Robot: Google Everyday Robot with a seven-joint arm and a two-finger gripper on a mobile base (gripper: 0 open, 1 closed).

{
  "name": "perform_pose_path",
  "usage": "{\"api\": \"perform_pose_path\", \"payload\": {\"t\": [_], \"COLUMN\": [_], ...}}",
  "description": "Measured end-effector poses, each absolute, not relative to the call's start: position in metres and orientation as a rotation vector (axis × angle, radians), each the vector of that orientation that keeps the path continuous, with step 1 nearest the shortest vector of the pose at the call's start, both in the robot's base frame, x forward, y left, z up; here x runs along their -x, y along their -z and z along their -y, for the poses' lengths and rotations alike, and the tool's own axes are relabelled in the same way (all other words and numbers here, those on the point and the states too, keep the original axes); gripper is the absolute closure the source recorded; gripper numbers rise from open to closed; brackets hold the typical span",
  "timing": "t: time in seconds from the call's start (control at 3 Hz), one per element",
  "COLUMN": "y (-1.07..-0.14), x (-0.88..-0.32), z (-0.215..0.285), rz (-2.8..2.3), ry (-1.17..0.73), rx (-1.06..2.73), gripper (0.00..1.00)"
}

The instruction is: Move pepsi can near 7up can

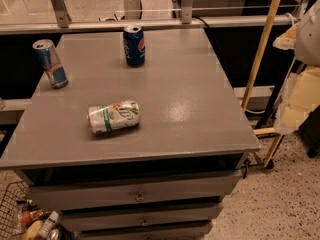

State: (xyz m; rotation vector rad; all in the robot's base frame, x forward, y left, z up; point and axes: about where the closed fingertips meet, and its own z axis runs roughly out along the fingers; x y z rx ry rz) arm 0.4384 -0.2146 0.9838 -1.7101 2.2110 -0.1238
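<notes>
Toppling could befall the upright pepsi can [134, 45] at the far side of the desk [190, 99]. A nudge could roll the lying 7up can [113, 117]. The claw is partly in view, and it is fully open.

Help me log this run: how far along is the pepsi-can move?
Done: nothing yet. The pepsi can stands upright far back on the table, apart from the 7up can lying on its side nearer the front. In hand: nothing; the gripper is off the table's right side, away from both cans. Left: reaching, grasping, carrying and setting it beside the 7up can.
</notes>
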Motion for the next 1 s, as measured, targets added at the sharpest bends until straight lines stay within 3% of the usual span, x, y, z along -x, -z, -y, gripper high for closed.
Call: {"api": "perform_pose_path", "payload": {"t": [0.67,1.0], "y": [-0.981,-0.970], "x": [-0.460,-0.508], "z": [0.207,0.182], "rz": [-2.188,-2.139], "ry": [0.072,-0.024], "rx": [1.688,1.661], "gripper": [0.00,0.00]}}
